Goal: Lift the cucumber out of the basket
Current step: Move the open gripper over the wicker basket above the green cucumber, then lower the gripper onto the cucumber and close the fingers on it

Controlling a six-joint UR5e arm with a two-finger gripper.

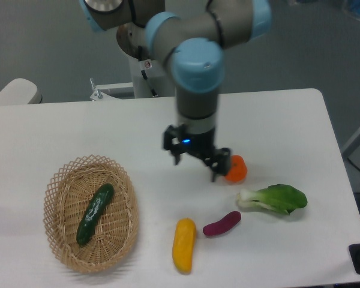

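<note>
While my arm hangs over the middle of the table, this is what I see:

My claw: gripper [197, 162] is above the table centre, pointing down, fingers spread wide w/ nothing between them. One finger [176, 155] is toward the basket side, the other one [219, 169] is just beside the orange fruit; I cannot tell if it touches it or is only in front of it.

Cucumber: cucumber [95, 213] lies inside the basket, dark green and glossy, diagonal, upper end toward the far right, lower end toward the near left. It is well apart from my claw.

Basket: basket [65, 177] is oval, tan wicker w/ lattice rim, at the near left part of the table, close to the front edge. Only the cucumber is in it.

Orange fruit: orange fruit [236, 168] is right of the table centre, partly covered by my finger on its left side.

Bok choy: bok choy [275, 198] lies near the right edge, white stem toward the left, leaves toward the right, just in front of the orange fruit.

Sweet potato: purple sweet potato [222, 224] is near the front edge, between the bok choy and the yellow vegetable, apart from both.

Yellow veg.: yellow vegetable [183, 245] is at the front edge, nearly upright in the view, right of the basket and not touching it.

Table: table [78, 132] is white, w/ rounded corners.
</note>
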